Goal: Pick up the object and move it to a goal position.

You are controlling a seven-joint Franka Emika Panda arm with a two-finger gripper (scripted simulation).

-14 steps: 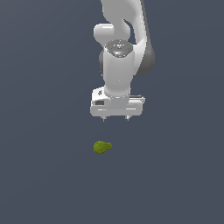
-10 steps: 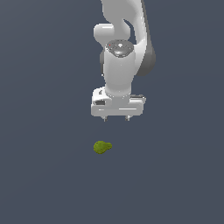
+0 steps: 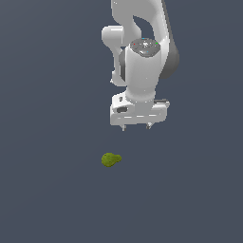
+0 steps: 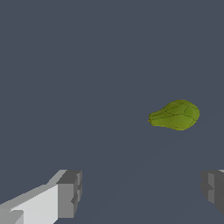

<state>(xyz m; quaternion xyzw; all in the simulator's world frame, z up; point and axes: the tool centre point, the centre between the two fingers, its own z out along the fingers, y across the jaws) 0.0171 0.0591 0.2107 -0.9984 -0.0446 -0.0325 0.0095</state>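
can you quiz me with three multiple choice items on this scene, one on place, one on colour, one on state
1. Where is the green lump relative to the tool in the exterior view?
A. lower and toward that view's left
B. directly above it
C. between its fingers

2. What colour is the lump?
A. red
B. olive green
C. white

3. What state is the tool in?
A. shut on the lump
B. shut on nothing
C. open and holding nothing

Answers: 1 A, the lump lies apart, below-left. 2 B, mottled green in both views. 3 C, the wrist view shows its fingers wide apart with nothing between.
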